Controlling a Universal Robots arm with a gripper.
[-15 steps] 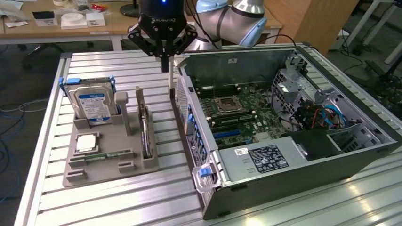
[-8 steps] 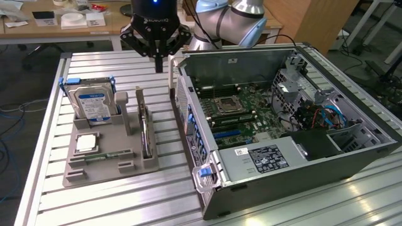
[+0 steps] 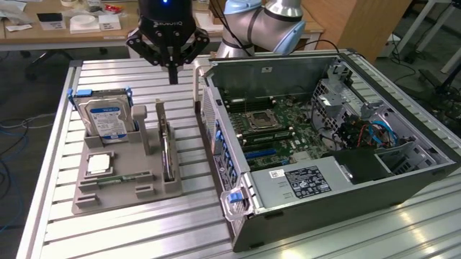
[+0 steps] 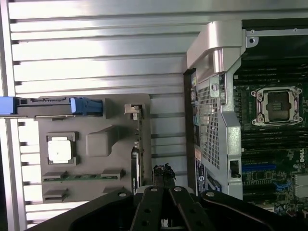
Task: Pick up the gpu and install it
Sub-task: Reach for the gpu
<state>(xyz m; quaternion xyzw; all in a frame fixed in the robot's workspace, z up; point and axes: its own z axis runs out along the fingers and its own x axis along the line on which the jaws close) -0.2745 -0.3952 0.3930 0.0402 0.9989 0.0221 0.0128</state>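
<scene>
Wooden desk [image 3: 43,36] and cabinet [image 3: 360,27] stand behind slatted metal table [image 3: 129,232].

This looks like a robotics lab or test workshop. The gripper [image 3: 173,81] hangs over a slotted aluminium bench [image 3: 144,232], with an open computer tower [image 3: 403,183] just beside it toward the exterior view's right and a grey parts fixture [image 3: 101,202] below it, nearer the camera. Behind the gripper are the robot arm [image 3: 263,21] and a cluttered wooden desk [image 3: 51,33], and loose cables [image 3: 11,135] lie on the floor well off toward the exterior view's left.
</scene>
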